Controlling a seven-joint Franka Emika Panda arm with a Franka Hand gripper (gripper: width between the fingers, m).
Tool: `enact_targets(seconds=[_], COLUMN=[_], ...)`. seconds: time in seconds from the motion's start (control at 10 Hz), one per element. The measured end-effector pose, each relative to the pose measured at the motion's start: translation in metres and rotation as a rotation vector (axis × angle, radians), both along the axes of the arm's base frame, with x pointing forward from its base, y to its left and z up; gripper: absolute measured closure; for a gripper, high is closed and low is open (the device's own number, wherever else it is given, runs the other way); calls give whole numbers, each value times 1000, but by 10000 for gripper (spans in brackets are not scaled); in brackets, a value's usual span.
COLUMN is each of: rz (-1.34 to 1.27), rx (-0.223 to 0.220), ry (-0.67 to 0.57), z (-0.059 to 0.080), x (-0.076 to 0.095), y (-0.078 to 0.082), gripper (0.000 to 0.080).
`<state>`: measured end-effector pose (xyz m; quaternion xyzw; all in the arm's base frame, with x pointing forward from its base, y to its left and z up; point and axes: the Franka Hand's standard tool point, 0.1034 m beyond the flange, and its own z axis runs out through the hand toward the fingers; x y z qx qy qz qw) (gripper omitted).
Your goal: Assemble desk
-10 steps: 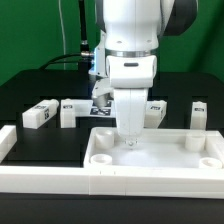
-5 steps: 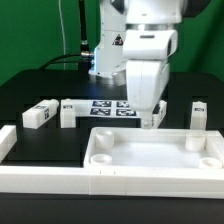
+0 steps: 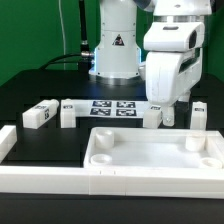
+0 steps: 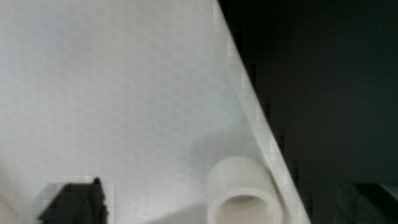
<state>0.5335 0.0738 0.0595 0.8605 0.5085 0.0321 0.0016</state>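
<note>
Lying rim-up, tabletop long axis across exterior view.

The end effector has been raised out of the white plastic rectangular tray-like tabletop and carried toward the exterior view's right; it is now held above the table, close by a white square block leg; the flat white marker board, earlier partly hidden behind the arm, has been uncovered.

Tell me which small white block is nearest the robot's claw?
The leg third from the exterior view's left, beside the marker board; the open gripper hangs right by it, the others lie farther off.
</note>
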Motion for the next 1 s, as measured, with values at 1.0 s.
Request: enact_targets(seconds=[1.0], rz=[-881], rx=[73], ry=[87], z=[-5], x=[-28], y=[28], gripper=[150])
